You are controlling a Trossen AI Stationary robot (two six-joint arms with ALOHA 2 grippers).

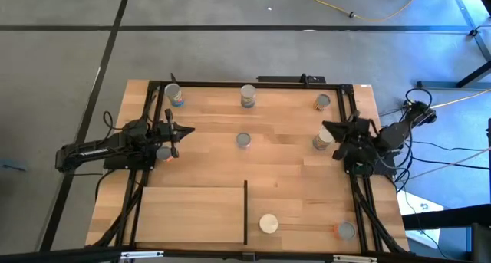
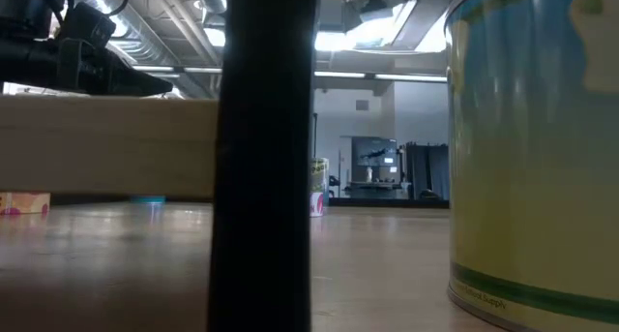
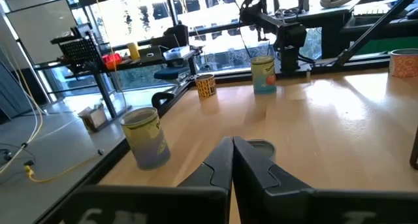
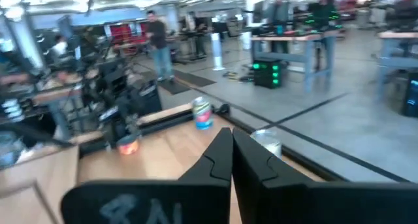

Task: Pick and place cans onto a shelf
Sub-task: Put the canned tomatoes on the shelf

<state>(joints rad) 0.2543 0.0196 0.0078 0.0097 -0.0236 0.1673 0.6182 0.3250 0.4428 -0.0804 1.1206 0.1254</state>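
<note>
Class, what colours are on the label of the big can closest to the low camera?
The can is pale yellow with blue-green bands; the low view shows it best.

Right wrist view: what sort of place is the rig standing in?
Most likely a big open robotics lab or workshop. Beyond the table edge stand rows of workbenches with equipment, people stand at them, and the left wrist view shows windows and a wire rack.

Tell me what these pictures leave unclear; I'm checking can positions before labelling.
- Low view: the black divider and a close can block most of the table; that can is cut off by the edge.
- High view: can labels are too small to read.
- Right wrist view: blurred; the right gripper hides part of a can.
</note>
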